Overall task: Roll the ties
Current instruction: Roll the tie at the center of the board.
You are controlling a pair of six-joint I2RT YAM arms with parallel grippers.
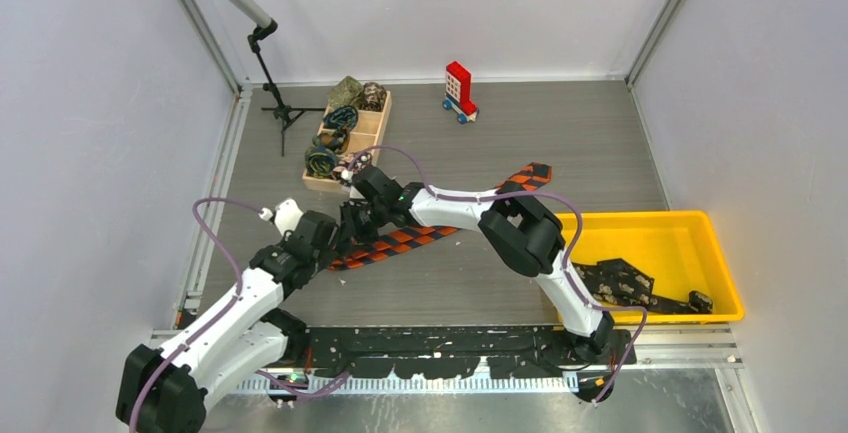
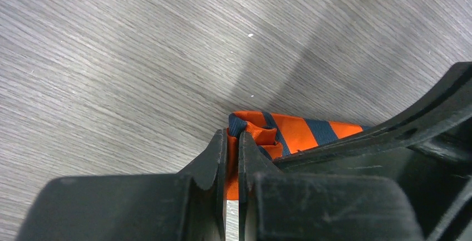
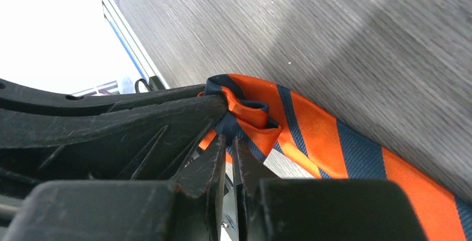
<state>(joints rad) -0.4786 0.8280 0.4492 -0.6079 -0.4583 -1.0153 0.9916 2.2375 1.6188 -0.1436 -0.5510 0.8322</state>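
The orange-and-black tie (image 1: 405, 241) lies at the middle of the tabletop (image 1: 590, 133), running from 8 o'clock up to 2 o'clock. Both tools meet over its 8 o'clock part, where the cloth is folded into a small bunch. The left tool (image 2: 232, 141) is closed on that fold, with orange cloth pinched between its fingers. The right tool (image 3: 229, 141), facing it, is closed to a thin slit with orange cloth in it. At 11 o'clock a tray (image 1: 380, 118) holds rolled ties (image 1: 322, 160). At 4 o'clock a bin (image 1: 650, 221) holds dark ties (image 1: 620, 278). A block (image 1: 459, 88) stands at 12 o'clock.
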